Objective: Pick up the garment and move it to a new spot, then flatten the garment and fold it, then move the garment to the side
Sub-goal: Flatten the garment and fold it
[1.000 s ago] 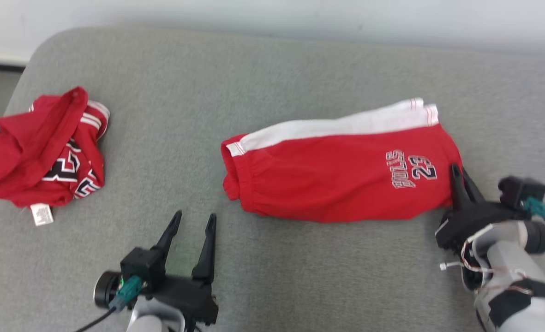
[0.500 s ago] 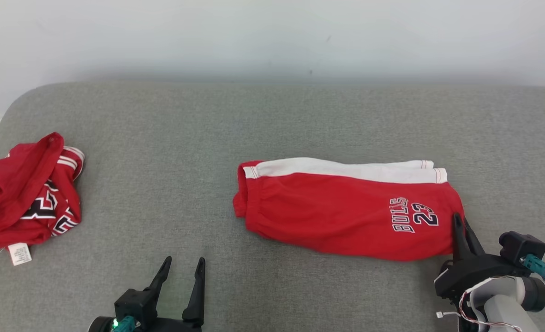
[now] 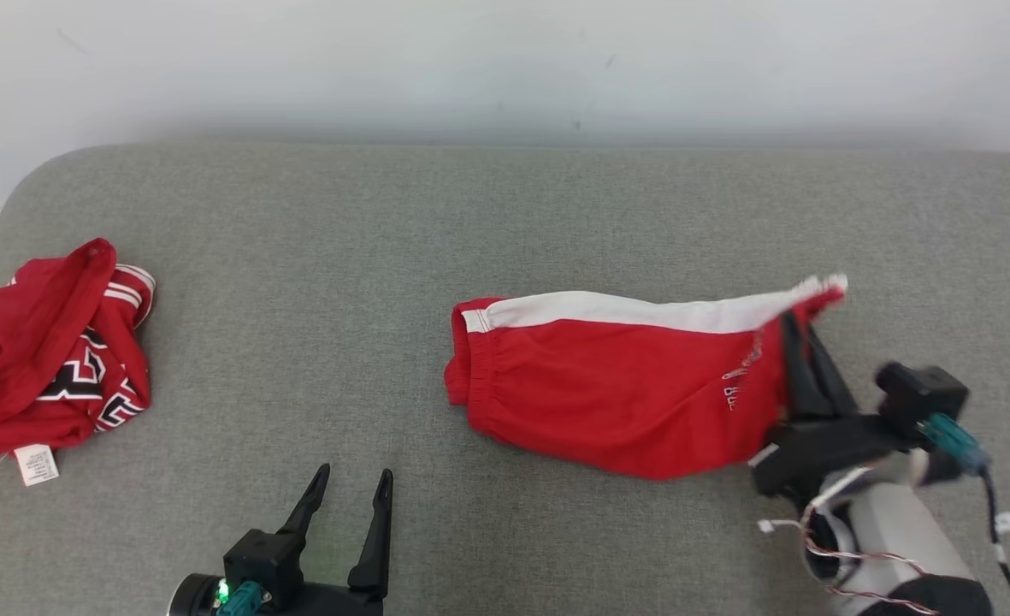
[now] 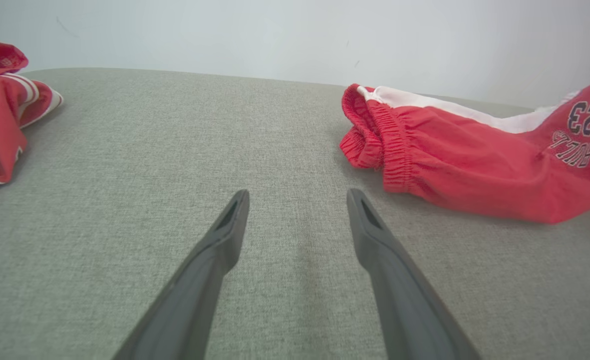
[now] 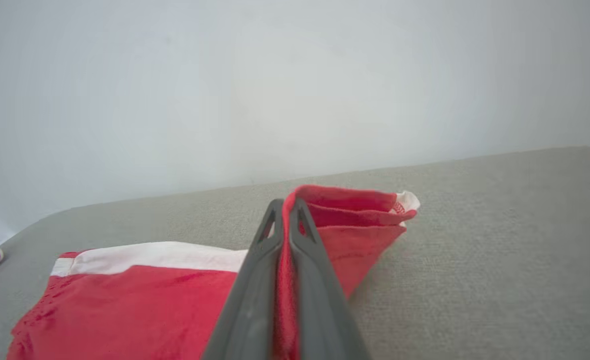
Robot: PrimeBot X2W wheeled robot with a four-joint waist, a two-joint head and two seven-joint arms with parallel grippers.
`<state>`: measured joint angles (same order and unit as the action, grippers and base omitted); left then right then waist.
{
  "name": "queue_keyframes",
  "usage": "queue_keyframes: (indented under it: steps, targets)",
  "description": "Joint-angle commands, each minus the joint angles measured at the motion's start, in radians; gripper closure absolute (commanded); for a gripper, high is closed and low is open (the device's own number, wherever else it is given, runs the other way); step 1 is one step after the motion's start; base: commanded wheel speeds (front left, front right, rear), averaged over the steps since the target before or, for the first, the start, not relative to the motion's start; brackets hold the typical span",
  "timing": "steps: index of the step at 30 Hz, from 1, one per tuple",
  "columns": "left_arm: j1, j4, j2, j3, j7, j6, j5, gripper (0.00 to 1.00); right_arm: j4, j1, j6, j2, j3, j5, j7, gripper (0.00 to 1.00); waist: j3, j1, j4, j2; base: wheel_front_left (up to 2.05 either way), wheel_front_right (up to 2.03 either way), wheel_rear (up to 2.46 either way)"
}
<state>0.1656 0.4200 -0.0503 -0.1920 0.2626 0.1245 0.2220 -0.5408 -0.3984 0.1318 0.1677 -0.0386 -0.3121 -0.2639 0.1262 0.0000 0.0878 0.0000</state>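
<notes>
The red shorts (image 3: 607,385) lie on the grey padded surface (image 3: 299,239), waistband end flat, white side stripe along the far edge. At their leg end the right gripper (image 3: 800,334) is clamped on the hem, which stands raised off the surface. The left gripper (image 3: 355,475), fingers spread, sits nearer the viewer on the waistband side, apart from the shorts. Well beyond the waistband lies a crumpled red jersey (image 3: 43,359).

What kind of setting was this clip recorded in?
Likely an indoor test room, not clearly a home: a grey fabric-covered pad with a rounded corner against a bare white wall, bearing red shorts and a crumpled red jersey.
</notes>
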Motion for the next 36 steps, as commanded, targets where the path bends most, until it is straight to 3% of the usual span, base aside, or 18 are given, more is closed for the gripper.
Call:
queue_keyframes:
  steps: [1,7,8,16,17,18,19,20,24,29,36]
  targets:
    - [-0.003,-0.003,0.000,-0.002,0.003,0.005,0.006,0.00,0.034,-0.013,-0.002,-0.009,-0.045,0.010,0.000,1.00,0.000,0.0000,0.011,0.0000,0.00,0.00,0.00]
    - [-0.011,0.002,0.000,-0.017,0.003,0.006,0.026,0.00,0.101,-0.032,-0.002,-0.034,-0.270,-0.010,0.000,1.00,-0.004,0.0000,0.051,0.0000,0.00,0.00,0.00]
    - [-0.011,0.002,0.000,-0.017,0.003,0.006,0.026,0.00,0.101,-0.032,-0.002,-0.034,-0.270,-0.010,0.000,1.00,-0.004,0.0000,0.051,0.0000,0.00,0.00,0.00]
    - [-0.005,0.000,0.000,-0.036,0.003,0.002,0.039,0.00,0.011,-0.058,-0.002,-0.083,-0.472,-0.034,0.000,1.00,0.003,0.0000,0.106,0.0000,0.00,0.00,0.00]
    - [-0.003,0.001,0.000,-0.035,0.003,0.001,0.039,0.00,-0.003,-0.060,-0.002,-0.089,-0.492,-0.034,0.000,0.88,0.003,0.0000,0.108,0.0000,0.00,0.00,0.00]
    - [-0.002,0.001,0.000,-0.034,0.003,0.000,0.038,0.00,-0.012,-0.061,-0.002,-0.095,-0.509,-0.046,0.000,0.68,0.004,0.0000,0.110,0.0000,0.00,0.00,0.00]
    - [-0.002,0.002,0.000,-0.035,0.003,-0.002,0.038,0.00,-0.016,-0.065,-0.002,-0.098,-0.529,-0.054,0.000,0.25,0.004,0.0000,0.112,0.0000,0.00,0.00,0.00]
    - [-0.003,0.002,0.000,-0.034,0.003,-0.005,0.037,0.00,-0.020,-0.068,-0.002,-0.102,-0.549,-0.063,0.000,0.00,0.004,0.0000,0.111,0.0000,0.00,0.00,0.00]
    - [-0.009,0.005,0.000,-0.018,0.003,-0.011,0.029,0.00,-0.019,-0.070,-0.002,-0.107,-0.575,-0.093,0.000,0.00,0.001,0.0000,0.094,0.0000,0.00,0.00,0.00]
    - [-0.008,0.003,0.000,0.006,0.003,-0.018,0.017,0.00,0.001,-0.041,-0.002,-0.083,-0.515,-0.074,0.000,0.00,-0.005,0.0000,0.049,0.0000,0.00,0.00,0.00]
    - [-0.010,-0.015,0.000,0.034,0.003,-0.023,-0.012,0.00,0.069,0.042,-0.002,-0.051,-0.268,0.033,0.000,0.00,-0.009,0.0000,-0.018,0.0000,0.00,0.00,0.00]
